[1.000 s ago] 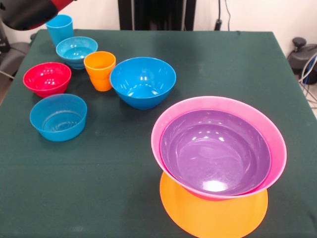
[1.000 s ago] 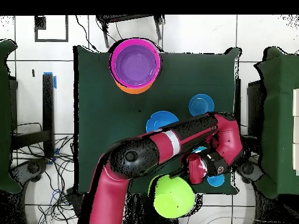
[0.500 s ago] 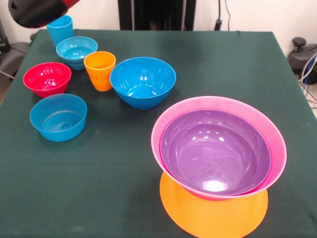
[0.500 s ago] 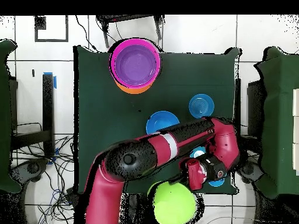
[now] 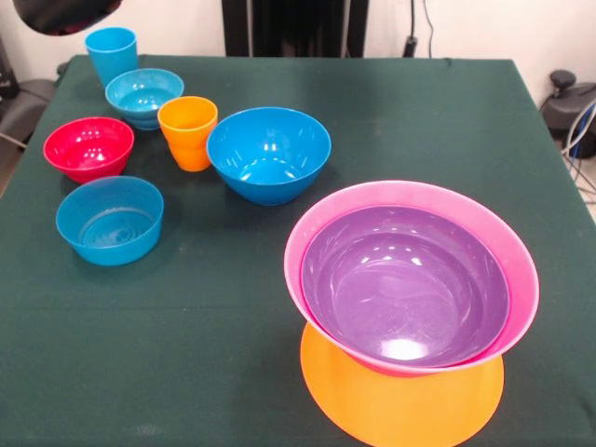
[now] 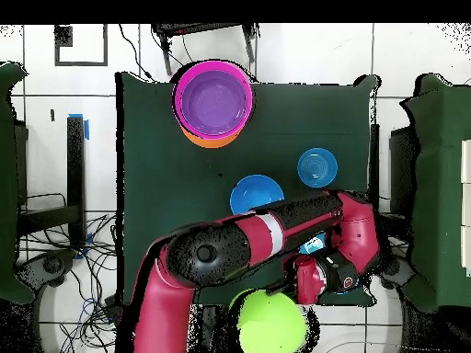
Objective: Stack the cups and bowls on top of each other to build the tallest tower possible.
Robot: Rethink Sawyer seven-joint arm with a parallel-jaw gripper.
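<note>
The gripper is closed: overhead, the red wrist ends against the rim of a green bowl [image 6: 269, 322] lying past the table's six-o'clock edge, and I cannot tell whether the fingers are together or clamped on that rim. The arm [image 6: 241, 248] sweeps from the base toward four o'clock, covering the small dishes there. In the front view only a dark rounded piece of the arm shows, at the eleven-o'clock corner.

Dark green cloth covers the table [image 5: 410, 121]; around it lie white floor tiles, cables and dark furniture.

The tower [image 5: 410, 307] sits at five o'clock in the front view: an orange plate [image 5: 400, 410] forms the flat base, a pink bowl [image 5: 507, 247] stands on it, and a purple bowl [image 5: 405, 284] nests inside the pink.

Toward ten o'clock stand the loose pieces: large blue bowl [image 5: 268, 154], orange cup [image 5: 187, 132] just beside it, red bowl [image 5: 88, 147], a light blue bowl [image 5: 110, 220] nearest, another light blue bowl [image 5: 142, 97] farther back, and the blue cup [image 5: 112, 54] touching or nearly touching that one.
</note>
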